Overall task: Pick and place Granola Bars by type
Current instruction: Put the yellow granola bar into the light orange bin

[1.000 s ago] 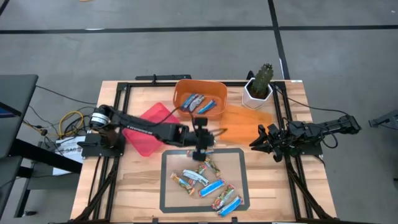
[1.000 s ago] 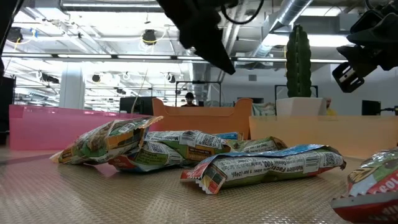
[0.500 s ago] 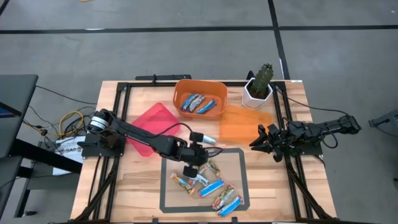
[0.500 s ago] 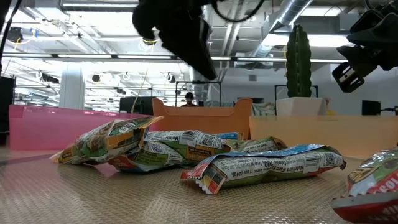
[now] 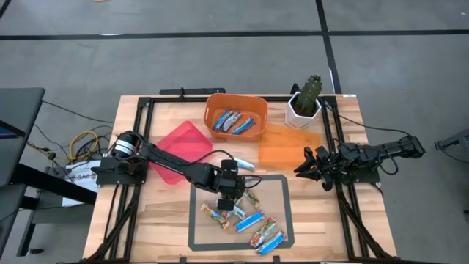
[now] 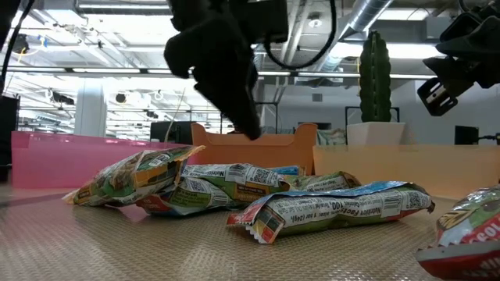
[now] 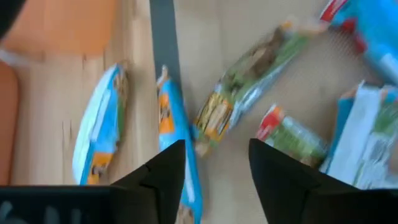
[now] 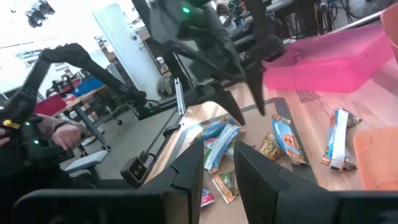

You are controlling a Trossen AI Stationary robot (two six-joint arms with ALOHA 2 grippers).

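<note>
On the pale slatted wooden table [image 5: 165,213], largest of all, a grey-taped rectangle [image 5: 192,220] frames a loose pile of Granola Bars [image 5: 245,216] in shiny crinkled wrappers, some blue and white, some brown, red and green. One more blue bar [image 5: 244,164] lies just outside the tape. At the back sit three plastic containers: a flat pink bin [image 5: 178,150], a translucent orange tray [image 5: 289,147] and a rounded orange bin [image 5: 236,110] holding several bars. Beside them a cactus stands in a white pot [image 5: 303,107]. The left gripper [image 5: 226,196] hangs over the pile's far edge, its dark fingers [image 7: 163,171] parted and holding nothing. The right gripper [image 5: 306,167] waits at the table's right edge, fingers apart and empty.
</note>
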